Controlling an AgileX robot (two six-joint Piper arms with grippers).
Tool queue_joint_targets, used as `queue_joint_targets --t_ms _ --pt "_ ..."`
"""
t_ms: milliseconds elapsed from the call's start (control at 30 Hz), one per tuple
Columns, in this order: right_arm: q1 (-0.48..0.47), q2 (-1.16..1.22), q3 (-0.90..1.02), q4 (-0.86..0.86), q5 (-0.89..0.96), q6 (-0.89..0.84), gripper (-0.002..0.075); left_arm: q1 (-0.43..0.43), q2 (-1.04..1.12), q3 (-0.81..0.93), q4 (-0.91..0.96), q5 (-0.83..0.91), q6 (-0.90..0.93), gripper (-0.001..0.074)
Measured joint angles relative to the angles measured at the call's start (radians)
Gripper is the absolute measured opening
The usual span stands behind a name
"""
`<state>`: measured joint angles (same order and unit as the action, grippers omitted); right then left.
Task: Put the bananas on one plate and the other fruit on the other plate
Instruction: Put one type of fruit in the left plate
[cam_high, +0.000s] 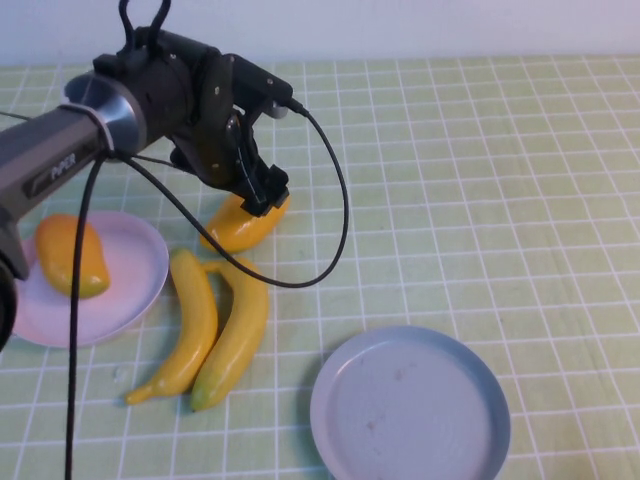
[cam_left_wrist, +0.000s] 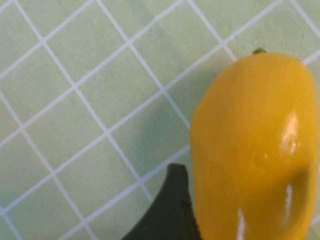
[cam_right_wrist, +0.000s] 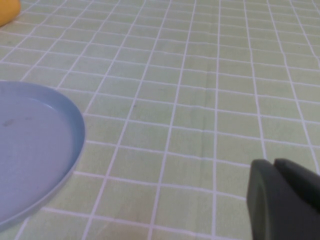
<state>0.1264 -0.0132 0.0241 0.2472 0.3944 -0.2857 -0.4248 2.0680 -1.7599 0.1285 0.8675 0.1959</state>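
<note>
Mostly hidden under the left gripper (cam_high: 262, 196), a yellow mango (cam_high: 243, 225) lies on the green checked tablecloth (cam_high: 480, 180); whether the fingers pinch it cannot be told, since the left wrist view shows only one dark finger (cam_left_wrist: 170, 210) beside it. Another mango (cam_high: 70, 255) sits on the pink plate (cam_high: 130, 290) at left. Two bananas (cam_high: 215, 325) lie touching between it and the grey-blue plate (cam_high: 410, 405) nearer right. Only the right gripper's tip (cam_right_wrist: 282, 200) shows, its fingers pressed together.
</note>
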Motion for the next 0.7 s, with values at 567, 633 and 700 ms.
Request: queue_joint_targets --t_ms 567,633,700 --pt "0.000 0.000 0.000 0.000 0.000 0.000 -0.0017 0.000 0.118 -0.011 -0.028 0.003 0.021 0.0538" --pt "0.000 0.000 0.000 0.000 0.000 0.000 -0.0017 0.000 0.114 -0.011 -0.026 0.013 0.019 0.0529" --pt "0.000 0.000 0.000 0.000 0.000 0.000 -0.0017 0.000 0.110 -0.011 -0.026 0.020 0.017 0.0529"
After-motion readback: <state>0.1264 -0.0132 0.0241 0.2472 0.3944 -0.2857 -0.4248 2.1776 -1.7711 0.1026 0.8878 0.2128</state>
